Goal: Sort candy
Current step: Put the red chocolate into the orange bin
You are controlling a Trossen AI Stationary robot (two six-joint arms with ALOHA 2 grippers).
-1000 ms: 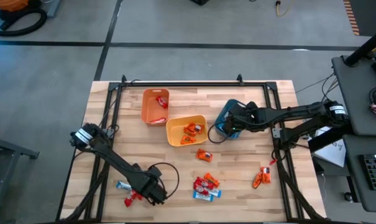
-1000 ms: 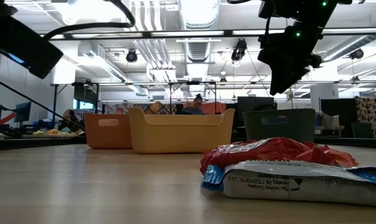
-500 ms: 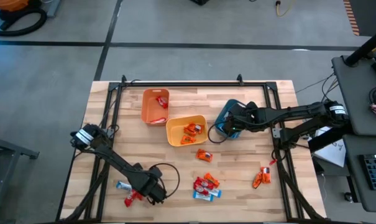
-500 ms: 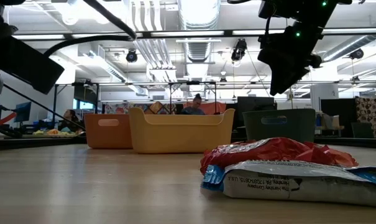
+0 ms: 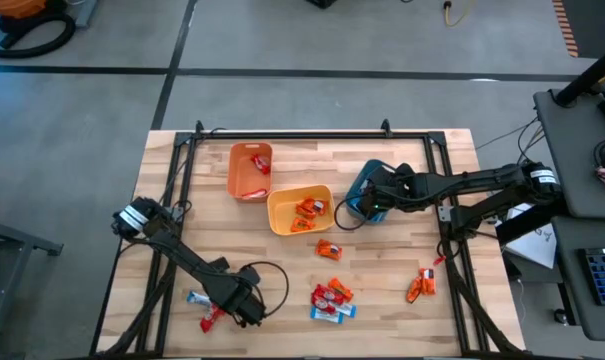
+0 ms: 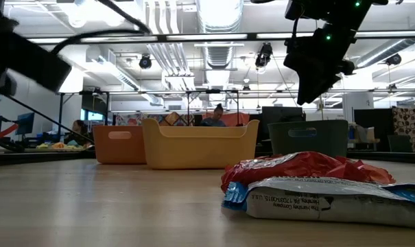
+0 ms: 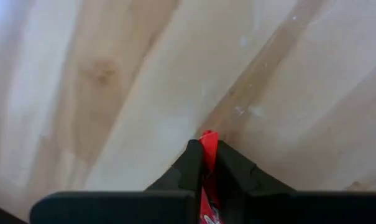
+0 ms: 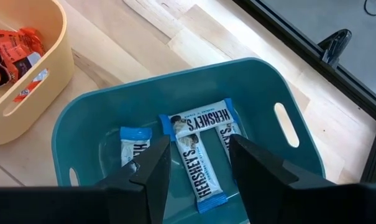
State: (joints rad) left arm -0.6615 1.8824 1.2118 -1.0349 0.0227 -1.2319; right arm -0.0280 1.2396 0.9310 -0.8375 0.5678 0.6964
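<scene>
At the lower left of the high view, the left gripper (image 5: 244,308) was pinched shut on a red candy (image 7: 207,144). The orange bin (image 5: 250,170) for reds lay up and to the right. The right gripper (image 8: 197,163) hung with jaws apart over the teal bin (image 8: 281,93), empty.

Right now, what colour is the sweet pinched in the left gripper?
Red wrapper, clearest in the left wrist view.

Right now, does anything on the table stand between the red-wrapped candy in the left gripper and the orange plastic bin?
Nothing visible does. The left gripper pinches the red-wrapped candy near the front-left; bare wood lies up to the orange plastic bin.
</scene>
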